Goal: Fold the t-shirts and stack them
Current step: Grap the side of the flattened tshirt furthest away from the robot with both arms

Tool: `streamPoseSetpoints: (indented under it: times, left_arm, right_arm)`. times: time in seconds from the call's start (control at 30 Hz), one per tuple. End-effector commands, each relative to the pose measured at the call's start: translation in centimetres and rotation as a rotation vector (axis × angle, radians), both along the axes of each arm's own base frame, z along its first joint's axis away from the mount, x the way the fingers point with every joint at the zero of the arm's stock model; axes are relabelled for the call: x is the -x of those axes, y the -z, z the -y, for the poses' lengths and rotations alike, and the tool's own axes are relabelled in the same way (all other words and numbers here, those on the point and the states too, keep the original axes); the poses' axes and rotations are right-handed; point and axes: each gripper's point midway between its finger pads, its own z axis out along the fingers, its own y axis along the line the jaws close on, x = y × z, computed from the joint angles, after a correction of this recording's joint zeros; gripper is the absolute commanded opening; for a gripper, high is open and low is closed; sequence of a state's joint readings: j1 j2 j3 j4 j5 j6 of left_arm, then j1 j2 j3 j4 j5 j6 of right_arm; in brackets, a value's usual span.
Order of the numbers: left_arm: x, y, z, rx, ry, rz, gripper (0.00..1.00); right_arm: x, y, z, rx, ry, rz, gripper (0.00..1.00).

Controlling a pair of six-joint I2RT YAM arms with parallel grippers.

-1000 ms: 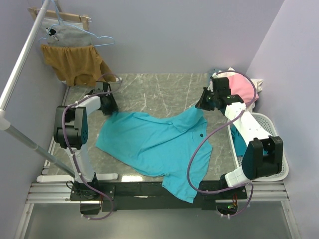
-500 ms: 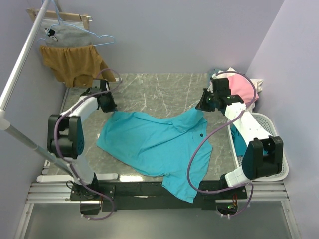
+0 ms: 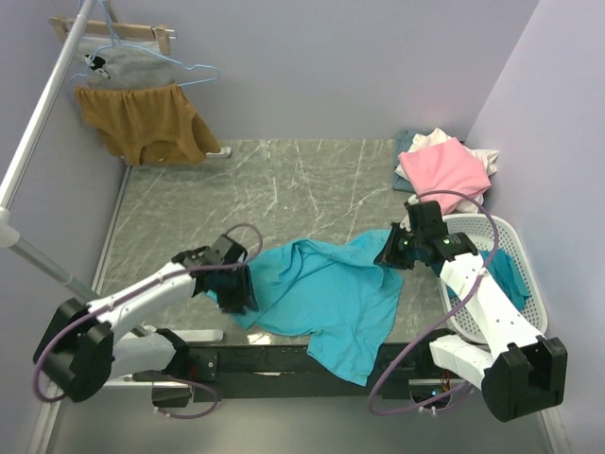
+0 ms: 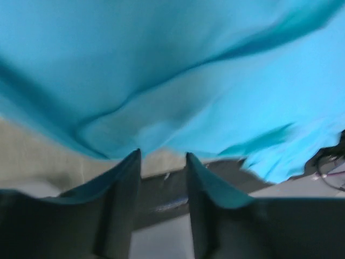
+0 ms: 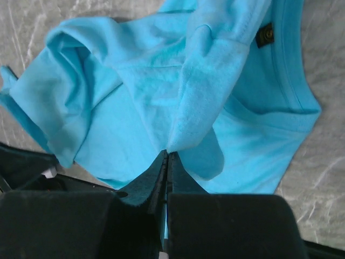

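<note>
A turquoise t-shirt (image 3: 331, 293) lies bunched on the front middle of the marble table (image 3: 284, 180), its lower part hanging over the near edge. My right gripper (image 3: 390, 253) is shut on a fold of it near the collar, and the right wrist view shows the pinch (image 5: 167, 152) and the shirt (image 5: 118, 97). My left gripper (image 3: 236, 288) is at the shirt's left edge. In the left wrist view its fingers (image 4: 161, 154) stand apart with nothing between them, the shirt (image 4: 172, 65) just beyond the tips. A pink shirt (image 3: 444, 168) lies on a pile at the back right.
A white basket (image 3: 534, 317) at the right holds another teal shirt (image 3: 506, 274). A mustard-brown garment (image 3: 142, 123) and a grey one (image 3: 128, 61) hang on hangers at the back left. A slanted metal rail (image 3: 38, 123) runs along the left side.
Both arms moved from the far side toward the near edge. The shirt's far edge came forward with them, so the spread shirt is now bunched at the front. The pink pile is uncovered.
</note>
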State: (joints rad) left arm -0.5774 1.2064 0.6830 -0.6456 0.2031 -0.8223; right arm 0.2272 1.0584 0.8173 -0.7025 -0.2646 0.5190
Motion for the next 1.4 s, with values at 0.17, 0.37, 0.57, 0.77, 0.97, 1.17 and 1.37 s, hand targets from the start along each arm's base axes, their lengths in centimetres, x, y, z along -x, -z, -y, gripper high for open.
streamPoseSetpoints:
  times: [0.17,0.37,0.57,0.77,0.97,1.17,1.37]
  left_arm:
    - [-1.5,-4.5,-0.9,-0.031,-0.186,0.135,0.99]
    - [-3.9,-3.0,0.5,-0.055,-0.128,0.17,1.0]
    - [-1.4,0.1,0.3,-0.133,-0.057,0.097,0.99]
    - [0.1,2.0,-0.8,-0.17,-0.059,0.076,0.99]
    - [-0.2,2.4,-1.6,-0.211,-0.097,0.094,1.0]
    - [-2.0,0.5,-1.8,-0.206,-0.145,0.201,1.0]
    - [-0.8,2.4,-1.3,-0.204,-0.1,0.13,0.96]
  right_arm:
    - [-0.5,-0.4,0.7,0.043,0.018,0.028,0.0]
    - [-1.2,-0.4,0.5,0.043,0.009,0.043,0.0]
    - [-1.2,0.0,0.6,0.055,0.001,0.041,0.0]
    - [-0.8,0.7,0.3,0.035,-0.004,0.025,0.0]
    - [-0.7,1.0,0.3,0.033,-0.013,0.019,0.0]
    - [-0.7,1.2,0.0,0.023,-0.018,0.013,0.0]
    - [-0.6,1.6,0.2,0.033,-0.022,0.005,0.0]
